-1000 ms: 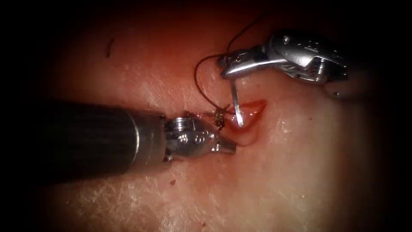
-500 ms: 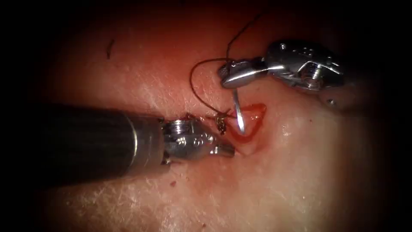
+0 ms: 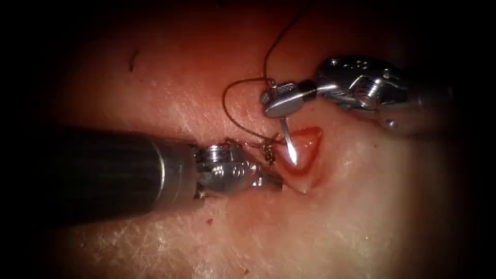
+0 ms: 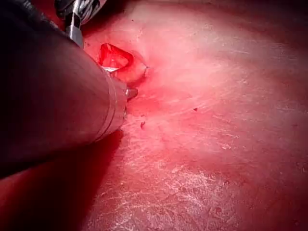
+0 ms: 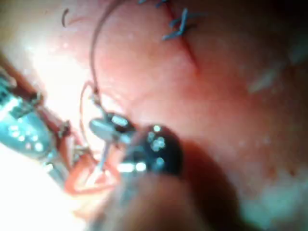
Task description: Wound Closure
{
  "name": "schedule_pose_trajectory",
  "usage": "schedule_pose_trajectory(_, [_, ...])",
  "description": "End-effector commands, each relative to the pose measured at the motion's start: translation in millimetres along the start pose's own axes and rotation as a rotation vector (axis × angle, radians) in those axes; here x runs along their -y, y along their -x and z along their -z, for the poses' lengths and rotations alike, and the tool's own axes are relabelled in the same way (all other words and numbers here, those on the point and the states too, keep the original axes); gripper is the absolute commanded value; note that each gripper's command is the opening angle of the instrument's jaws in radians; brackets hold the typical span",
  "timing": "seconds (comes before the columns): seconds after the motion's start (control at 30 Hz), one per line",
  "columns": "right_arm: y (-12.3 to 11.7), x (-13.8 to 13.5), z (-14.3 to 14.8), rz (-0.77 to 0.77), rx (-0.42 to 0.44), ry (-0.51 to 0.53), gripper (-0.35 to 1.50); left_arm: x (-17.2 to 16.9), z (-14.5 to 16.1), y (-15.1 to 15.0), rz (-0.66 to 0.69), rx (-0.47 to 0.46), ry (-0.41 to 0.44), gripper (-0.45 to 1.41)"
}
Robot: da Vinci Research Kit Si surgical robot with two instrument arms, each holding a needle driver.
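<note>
On the tissue [image 3: 361, 206] the cut [image 3: 306, 155] gapes open, wet with red fluid. My right tool [image 3: 276, 102] is above it, jaws shut on the needle [image 3: 288, 139] near its rear end. The needle hangs down, its bright shaft going into the open cut and its tip buried in the cut's lower lip. Thread [image 3: 226, 106] loops left from the needle's rear end down to a knot [image 3: 267, 151] at the cut's left edge. My left tool [image 3: 271, 180] lies on the left side, jaws shut on the cut's left lip. The right wrist view shows my right tool [image 5: 103, 127], the needle [image 5: 102, 159] and the cut [image 5: 91, 180].
The left tool's dark shaft [image 3: 103, 173] lies across the left half of the tissue. A short dark scrap of thread [image 3: 133, 57] lies far to the upper left. Earlier blue stitches [image 5: 175, 24] close the cut farther along. The left shaft [image 4: 57, 96] leaves its own jaw tip in view beside the cut [image 4: 115, 57].
My right tool has shifted left and down and rolled, carrying the needle lower into the cut. The cut gapes wider. The thread loop has bulged left. The left tool has hardly moved.
</note>
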Motion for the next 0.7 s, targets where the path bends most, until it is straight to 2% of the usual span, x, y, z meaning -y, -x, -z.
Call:
schedule_pose_trajectory(0.03, [0.0,-0.5,-0.8,-0.022,-0.001,-0.002,-0.35,0.0,-0.9,0.0,0.0,-0.001,0.001,-0.4])
schedule_pose_trajectory(0.3, [1.1,0.8,-1.0,-0.086,-0.015,-0.004,-0.35,0.0,-0.9,0.0,-0.001,-0.001,0.001,-0.43])
schedule_pose_trajectory(0.47, [0.3,1.0,-1.1,-0.213,-0.068,0.033,-0.35,-0.1,-0.9,-0.2,0.0,-0.001,0.002,-0.42])
schedule_pose_trajectory(0.5, [0.2,0.9,-1.0,-0.231,-0.087,0.037,-0.16,0.0,-0.7,-0.4,0.007,-0.003,0.006,-0.4])
schedule_pose_trajectory(0.53, [0.1,0.7,-0.9,-0.232,-0.118,0.049,0.42,0.1,-0.5,-0.6,0.008,-0.001,0.0,-0.45])
schedule_pose_trajectory(0.57, [0.0,0.6,-0.8,-0.234,-0.141,0.061,0.83,0.2,-0.1,-0.8,0.009,-0.001,-0.001,-0.45])
schedule_pose_trajectory(0.6, [0.0,0.4,-0.6,-0.237,-0.168,0.075,1.01,0.2,0.2,-0.9,0.004,-0.004,-0.002,-0.45])
schedule_pose_trajectory(0.63, [-0.1,0.2,-0.4,-0.178,-0.188,0.099,1.11,0.1,0.5,-1.0,-0.002,-0.006,-0.005,-0.45])
schedule_pose_trajectory(0.7, [-0.3,-0.2,0.2,-0.004,-0.193,0.144,1.21,-0.2,1.1,-1.3,-0.011,-0.008,-0.008,-0.37])
